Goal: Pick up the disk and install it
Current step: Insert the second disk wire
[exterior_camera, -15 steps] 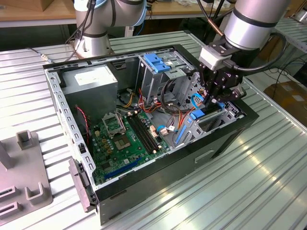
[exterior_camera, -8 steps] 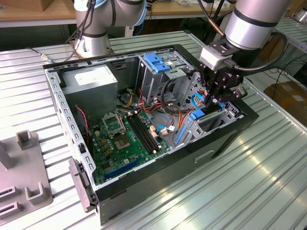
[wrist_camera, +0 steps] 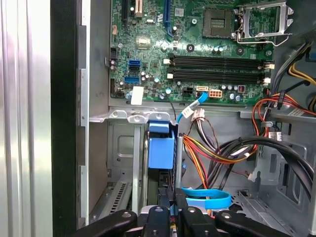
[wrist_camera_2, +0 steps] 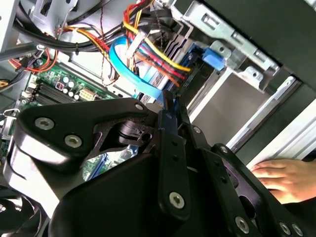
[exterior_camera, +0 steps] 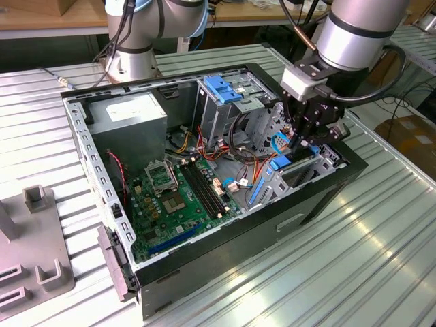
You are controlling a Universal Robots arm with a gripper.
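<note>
The disk [exterior_camera: 283, 161] is sitting edge-up in the gripper [exterior_camera: 300, 143], partly lowered into the drive bay [exterior_camera: 300, 174] at the front corner of the computer case [exterior_camera: 225, 262], the corner nearest the exterior view's right. In the exterior view its dark body is showing between the carrier's blue ends, poking out just below the black fingers and touching the top of the bay's metal frame. In the first wrist view the disk [wrist_camera: 161, 148] is appearing as a blue block standing between the bay's upright metal guides, with the gripper [wrist_camera: 170, 210] closing in on its upper edge; the fingers are pressing together on the thin blue rail, so the tool is clamped on the disk and not standing apart. In the second wrist view the blue edge [wrist_camera_2: 169, 106] is again pinched between the dark finger links.

The step in hand looks to be seating the drive in its slot. To do it well, the disk should be travelling straight along the guides, staying square to them, since a tilted carrier would likely be jamming against the metal walls. The bundle of red, yellow and orange power wires [wrist_camera: 217, 153] and the pale blue ribbon cable [wrist_camera: 205, 197] are lying just beside the bay, so they are worth watching for snagging. A person's hand [wrist_camera_2: 286, 177] is resting on the table beyond the case's outer edge near the bay, which is calling for slow, careful motion.
</note>
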